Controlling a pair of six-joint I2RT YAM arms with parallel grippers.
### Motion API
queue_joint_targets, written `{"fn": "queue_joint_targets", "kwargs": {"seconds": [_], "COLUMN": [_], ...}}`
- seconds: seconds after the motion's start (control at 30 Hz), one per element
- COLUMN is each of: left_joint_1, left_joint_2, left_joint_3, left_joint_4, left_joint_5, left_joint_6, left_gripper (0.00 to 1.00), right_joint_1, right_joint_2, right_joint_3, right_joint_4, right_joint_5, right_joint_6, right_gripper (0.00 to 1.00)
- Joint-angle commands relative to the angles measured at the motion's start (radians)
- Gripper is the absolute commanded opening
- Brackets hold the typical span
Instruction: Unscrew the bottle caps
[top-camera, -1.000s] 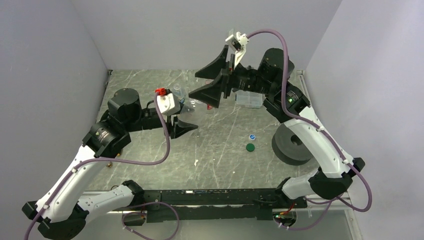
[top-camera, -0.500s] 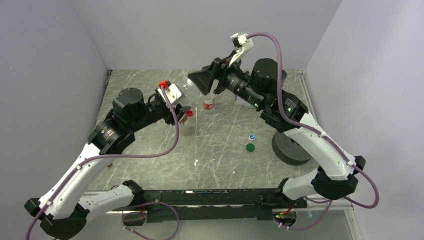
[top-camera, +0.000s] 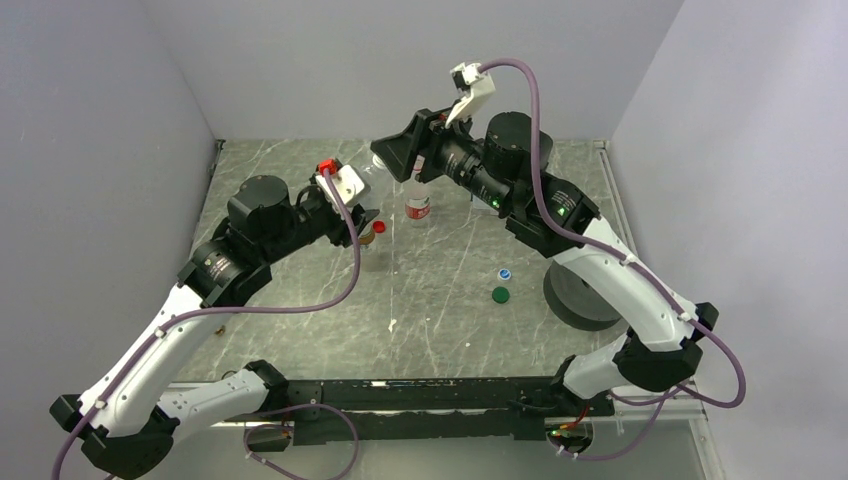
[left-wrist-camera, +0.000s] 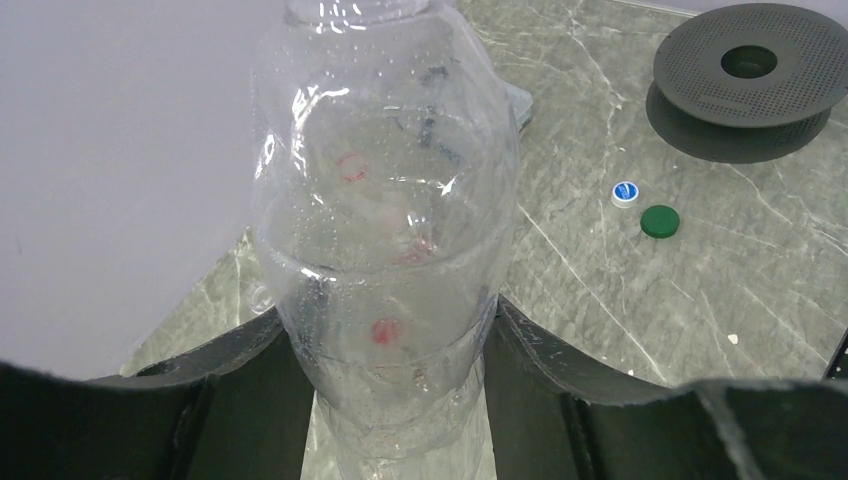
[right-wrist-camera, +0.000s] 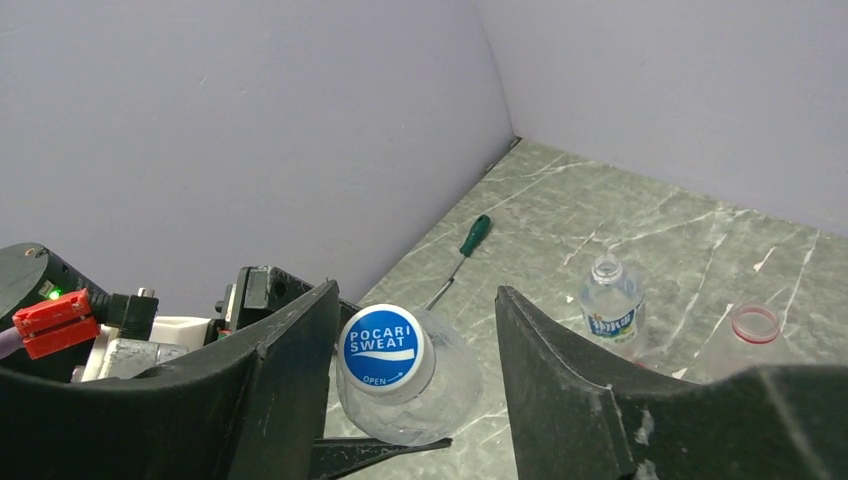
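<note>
My left gripper (left-wrist-camera: 388, 322) is shut on the lower body of a clear bottle (left-wrist-camera: 385, 200) and holds it off the table. Its white-and-blue cap (right-wrist-camera: 385, 347) sits between the jaws of my right gripper (right-wrist-camera: 418, 295). The cap touches the left finger, and a gap shows on the right side, so this gripper is open. From above, the right gripper (top-camera: 392, 165) meets the left gripper (top-camera: 362, 218) over the rear middle of the table. A loose blue-white cap (top-camera: 504, 273), a green cap (top-camera: 499, 294) and a red cap (top-camera: 379, 226) lie on the table.
A red-labelled bottle (top-camera: 418, 207) and a blue-white-labelled bottle (right-wrist-camera: 611, 305) stand uncapped toward the back. A grey perforated spool (top-camera: 580, 295) sits at the right. A green-handled screwdriver (right-wrist-camera: 470, 240) lies by the left wall. Purple walls close in three sides.
My right gripper has moved back slightly onto the held bottle's cap, and its jaws have narrowed from wide open. My left gripper has moved back slightly with the bottle.
</note>
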Motion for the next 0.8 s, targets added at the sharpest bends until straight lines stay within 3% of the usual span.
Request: {"fn": "queue_joint_targets", "kwargs": {"seconds": [0.0, 0.07, 0.3, 0.53, 0.77], "left_joint_1": [-0.003, -0.003, -0.003, -0.003, -0.003], "left_joint_2": [-0.005, -0.005, -0.006, -0.007, -0.006], "left_joint_3": [0.001, -0.002, -0.002, -0.002, -0.005], "left_joint_4": [0.066, 0.066, 0.07, 0.071, 0.077], "left_joint_5": [-0.016, -0.016, -0.02, -0.022, -0.023], "left_joint_6": [0.009, 0.008, 0.005, 0.002, -0.001], "left_gripper": [0.17, 0.17, 0.17, 0.17, 0.17], "right_joint_1": [0.004, 0.004, 0.004, 0.004, 0.004], "right_joint_2": [-0.001, -0.009, -0.006, 0.005, 0.003], "right_joint_3": [0.016, 0.004, 0.003, -0.001, -0.006], "right_joint_4": [0.016, 0.029, 0.026, 0.02, 0.026], "right_joint_5": [-0.024, -0.032, -0.033, -0.054, -0.054], "right_joint_6": [0.019, 0.021, 0.023, 0.031, 0.029], "right_gripper": [0.65, 0.69, 0.57, 0.6, 0.49]}}
